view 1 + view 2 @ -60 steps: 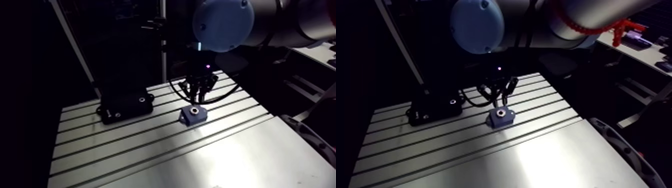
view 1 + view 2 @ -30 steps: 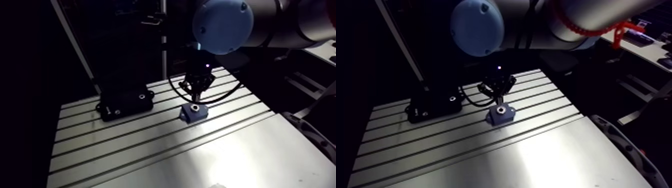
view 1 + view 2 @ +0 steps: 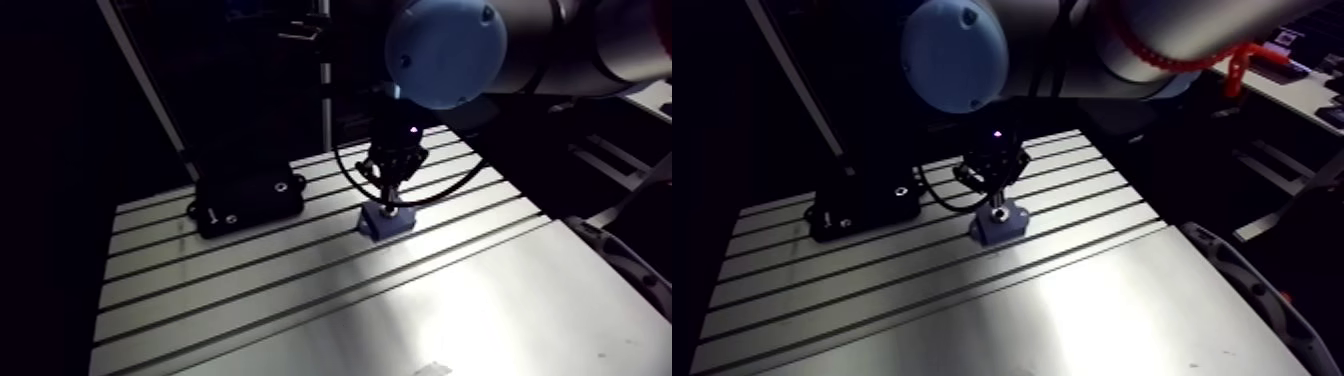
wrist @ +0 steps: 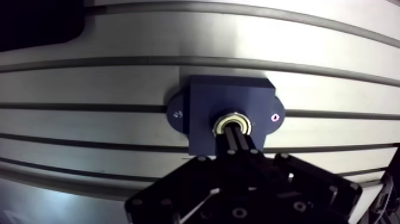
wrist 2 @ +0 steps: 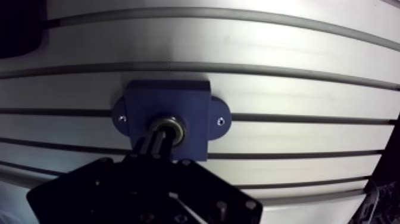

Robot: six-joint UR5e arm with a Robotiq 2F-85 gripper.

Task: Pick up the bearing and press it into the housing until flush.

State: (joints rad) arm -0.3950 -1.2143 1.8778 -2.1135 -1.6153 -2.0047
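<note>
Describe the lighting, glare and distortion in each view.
Arm view: a bright sheen of glare on the near part of the table, its far end dim, the gripper a dark shape over the housing. Wrist view: even light on the housing, a glint on the rim of the bearing, and the table's straight slots bowed into curves.

Faint pale marks (image 4: 176, 114) on the housing (image 4: 229, 98) flange, too small to read; nothing else legible.

Jaws together, tips straight down.
</note>
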